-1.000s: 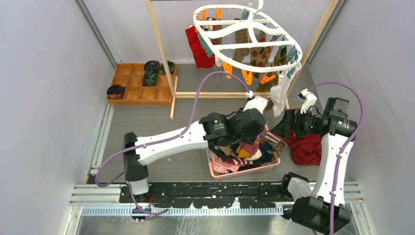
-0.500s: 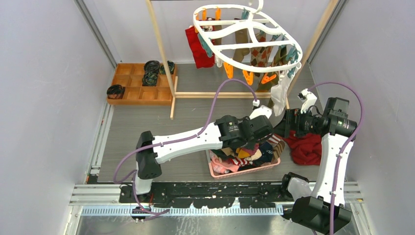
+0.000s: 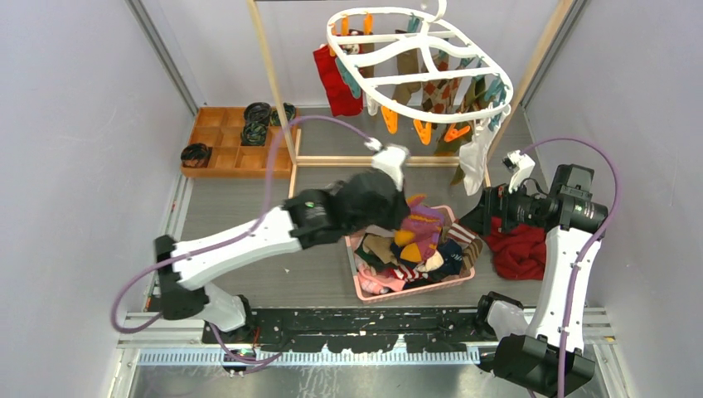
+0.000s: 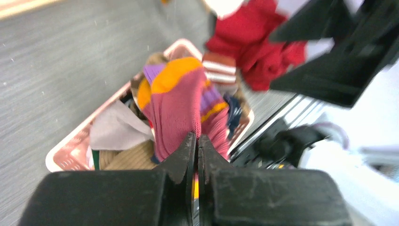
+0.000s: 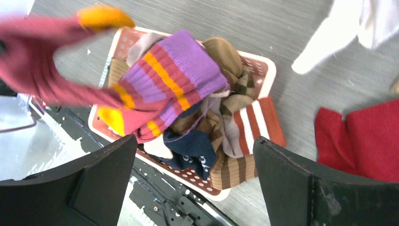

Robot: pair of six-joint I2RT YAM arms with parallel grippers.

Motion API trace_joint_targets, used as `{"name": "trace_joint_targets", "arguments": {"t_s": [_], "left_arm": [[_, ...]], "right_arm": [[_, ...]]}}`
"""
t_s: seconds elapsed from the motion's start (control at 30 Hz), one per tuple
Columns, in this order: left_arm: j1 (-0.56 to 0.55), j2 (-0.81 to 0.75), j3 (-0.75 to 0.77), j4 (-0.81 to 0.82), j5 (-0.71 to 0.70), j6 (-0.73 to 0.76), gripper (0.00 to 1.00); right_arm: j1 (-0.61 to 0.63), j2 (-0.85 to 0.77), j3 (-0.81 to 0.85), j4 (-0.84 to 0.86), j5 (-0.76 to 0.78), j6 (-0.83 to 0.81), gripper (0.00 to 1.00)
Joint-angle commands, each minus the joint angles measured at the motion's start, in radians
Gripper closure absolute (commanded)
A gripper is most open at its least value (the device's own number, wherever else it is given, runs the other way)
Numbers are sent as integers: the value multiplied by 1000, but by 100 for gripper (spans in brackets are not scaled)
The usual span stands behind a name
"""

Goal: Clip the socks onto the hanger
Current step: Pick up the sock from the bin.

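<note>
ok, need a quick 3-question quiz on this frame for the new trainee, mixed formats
1. True or false: the left gripper is shut on a maroon sock with orange and purple patches.
2. Pick one. The right gripper, facing the pink basket, is: A) open, B) shut on nothing, C) shut on a sock.
3. Fill in the blank, robot's own side: the red cloth lies on the table to the ___ of the basket.

Key: 1 true; 2 A; 3 right.
</note>
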Motion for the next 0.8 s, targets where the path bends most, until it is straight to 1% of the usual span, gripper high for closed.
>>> {"name": "trace_joint_targets", "arguments": {"t_s": [0.0, 0.1, 0.17, 0.3, 0.4, 0.5, 0.57, 0.67, 0.7, 0.77], "left_arm": [[79, -170, -89, 294, 79, -77, 100], [98, -206, -98, 303, 94, -91, 100], [109, -219, -98, 309, 104, -102, 100], [115, -232, -89, 336, 124, -117, 100], [117, -232, -79, 371, 135, -125, 100], [116, -232, -73, 414, 152, -141, 100], [117, -228, -65, 436, 164, -150, 100], [116, -218, -44, 446, 182, -155, 100], [116, -213, -37, 447, 186, -156, 100], [117, -208, -30, 449, 190, -162, 100]], "right_arm": [[3, -26, 61, -104, -199, -249, 0], [6, -24, 70, -221, -315, -514, 0], [22, -18, 76, -256, -366, -621, 0], [77, -4, 94, -234, -422, -643, 0], [124, -3, 90, -217, -429, -642, 0], [156, -18, 64, -151, -411, -585, 0], [177, -36, 33, -55, -391, -498, 0], [213, -72, -29, 159, -359, -318, 0], [232, -87, -55, 286, -351, -238, 0], [263, -99, -97, 429, -339, -127, 0]]}}
